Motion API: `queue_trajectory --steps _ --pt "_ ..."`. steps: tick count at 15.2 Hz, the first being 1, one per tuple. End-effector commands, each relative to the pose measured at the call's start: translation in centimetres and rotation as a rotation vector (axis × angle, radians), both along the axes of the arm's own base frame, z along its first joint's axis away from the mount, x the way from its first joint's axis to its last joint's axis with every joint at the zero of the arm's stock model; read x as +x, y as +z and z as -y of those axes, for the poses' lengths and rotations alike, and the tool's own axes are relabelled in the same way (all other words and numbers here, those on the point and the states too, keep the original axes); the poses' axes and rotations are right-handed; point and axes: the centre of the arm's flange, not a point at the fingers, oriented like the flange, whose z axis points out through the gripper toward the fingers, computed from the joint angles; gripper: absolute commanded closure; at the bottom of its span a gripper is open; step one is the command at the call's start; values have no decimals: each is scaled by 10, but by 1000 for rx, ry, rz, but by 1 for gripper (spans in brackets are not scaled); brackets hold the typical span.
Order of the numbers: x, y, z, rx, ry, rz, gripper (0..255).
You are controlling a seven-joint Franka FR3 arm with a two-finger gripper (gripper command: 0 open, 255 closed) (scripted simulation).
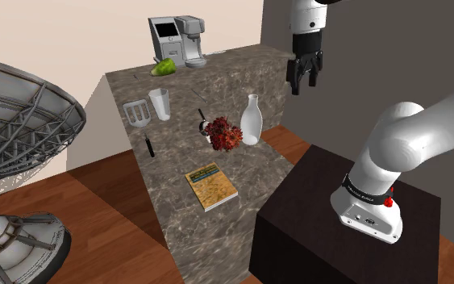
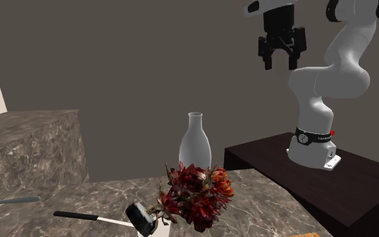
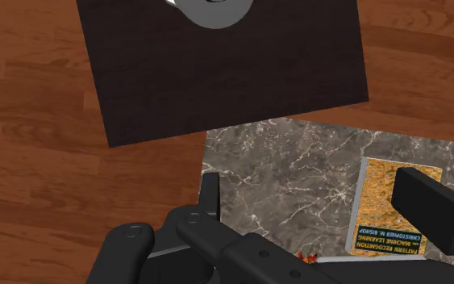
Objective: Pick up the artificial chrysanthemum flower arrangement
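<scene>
Probably a home kitchen: marble counter (image 1: 177,157) with coffee machine (image 1: 177,40) and spatula (image 1: 139,113) (wood floor (image 1: 96,202) below).

Arm links (image 1: 414,141): glossy white, rounded, tube-like shells.
Joints (image 2: 334,9): dark caps set between the white shells.
Wrist (image 1: 307,14): white sleeve ending in a black flange.
Base band (image 2: 314,137): black ring with small white lettering and 1 round white mark.
Red button (image 1: 390,202): small, bright red, just beside the band.
Base foot (image 1: 370,223): white block with small dark ports on its face.
Gripper (image 2: 280,62): all black, blocky body, 2 flat fingers (image 3: 431,206).
Gripper housing (image 3: 241,258): matte black, angular, with round recessed screw heads (image 3: 134,232).
</scene>
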Motion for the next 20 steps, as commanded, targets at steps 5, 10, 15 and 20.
queue_trajectory --steps 5,10,15,20 --pt "44 -29 8 41 -57 -3 0" --pt "99 -66 20 93 -127 -7 0" --pt "152 -104 35 144 -198 -11 0" --pt "205 -143 50 196 -269 -15 0"
